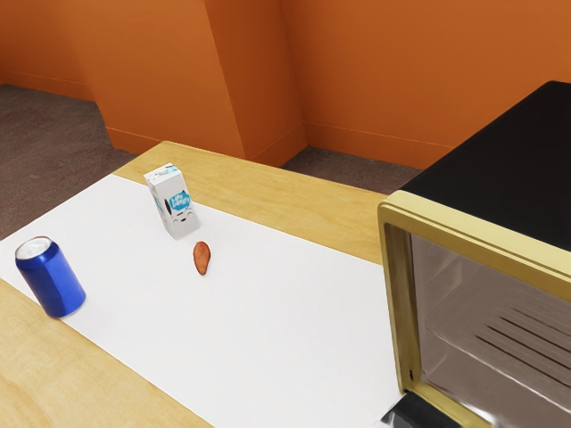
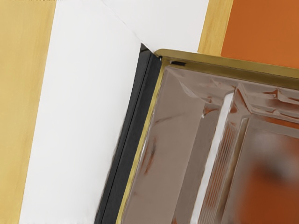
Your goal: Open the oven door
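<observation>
At the exterior view's right stands the oven (image 1: 508,169), with a black top and a gold frame around its front. Behind the glassy front (image 1: 500,339), rack-like dark slots can be made out. The wrist camera faces this front from close by: the glass (image 2: 177,121) shows pale reflections and a dark blurred patch over orange. The gold frame (image 2: 224,63) meets a black strip (image 2: 131,140) at one corner. Glass and frame look upright and flush in the exterior view; I cannot tell whether the door is slightly ajar.
A white mat (image 1: 268,312) covers much of the wooden table (image 1: 312,214). On it are a white and blue carton (image 1: 171,203) and a reddish-brown oblong item (image 1: 202,259). A blue can (image 1: 53,281) stands at the exterior view's left. Orange walls rise beyond.
</observation>
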You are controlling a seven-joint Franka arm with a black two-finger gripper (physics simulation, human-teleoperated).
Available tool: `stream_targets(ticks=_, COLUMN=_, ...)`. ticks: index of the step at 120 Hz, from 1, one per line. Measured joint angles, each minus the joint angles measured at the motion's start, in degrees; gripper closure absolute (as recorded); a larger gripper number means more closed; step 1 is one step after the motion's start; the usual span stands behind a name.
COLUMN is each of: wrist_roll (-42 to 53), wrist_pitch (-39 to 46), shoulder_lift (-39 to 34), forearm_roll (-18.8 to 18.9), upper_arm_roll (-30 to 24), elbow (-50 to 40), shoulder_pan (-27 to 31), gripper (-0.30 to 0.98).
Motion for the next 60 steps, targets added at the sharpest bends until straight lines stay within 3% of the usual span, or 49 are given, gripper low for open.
stream_targets(ticks=2, wrist_roll=0.69, wrist_pitch=-0.89, shoulder_lift=0.68, forearm_roll=0.64, upper_arm_roll=1.99, elbow=0.20, shoulder_pan=-0.03, gripper=0.00)
stream_targets(ticks=6, wrist_roll=2.59, wrist_pitch=-4.94, shoulder_lift=5.22, forearm_roll=7.07, upper_arm_roll=12.20, elbow=5.66, shoulder_pan=0.31, gripper=0.01)
stream_targets(ticks=12, wrist_roll=6.07, wrist_pitch=-15.86, shoulder_lift=17.96, forearm_roll=20.69, upper_arm_roll=25.41, elbow=25.38, shoulder_pan=3.26, gripper=0.01)
stream_targets(ticks=21, wrist_roll=12.62, wrist_pitch=-35.17, shoulder_lift=39.36, forearm_roll=39.58, upper_arm_roll=36.89, elbow=57.34, shoulder_pan=7.52, gripper=0.01)
stream_targets(ticks=28, wrist_roll=17.28, wrist_pitch=-47.95, shoulder_lift=54.49, forearm_roll=49.86, upper_arm_roll=49.05, elbow=74.50, shoulder_pan=2.99, gripper=0.00)
stream_targets(ticks=33, wrist_roll=19.85, wrist_pitch=-54.81, shoulder_lift=59.97, forearm_roll=51.66, upper_arm_roll=58.22, elbow=77.29, shoulder_pan=-0.44, gripper=0.00)
stream_targets(ticks=39, wrist_roll=22.75, wrist_pitch=-60.01, shoulder_lift=62.68, forearm_roll=52.89, upper_arm_roll=63.87, elbow=73.49, shoulder_pan=-2.11, gripper=0.00)
stream_targets(ticks=54, wrist_roll=30.46, wrist_pitch=-64.46, shoulder_lift=63.34, forearm_roll=55.49, upper_arm_roll=67.49, elbow=59.06, shoulder_pan=-3.23, gripper=0.00)
stream_targets(ticks=60, wrist_roll=33.29, wrist_pitch=-64.97, shoulder_lift=62.61, forearm_roll=54.40, upper_arm_roll=67.93, elbow=55.62, shoulder_pan=-3.20, gripper=0.00)
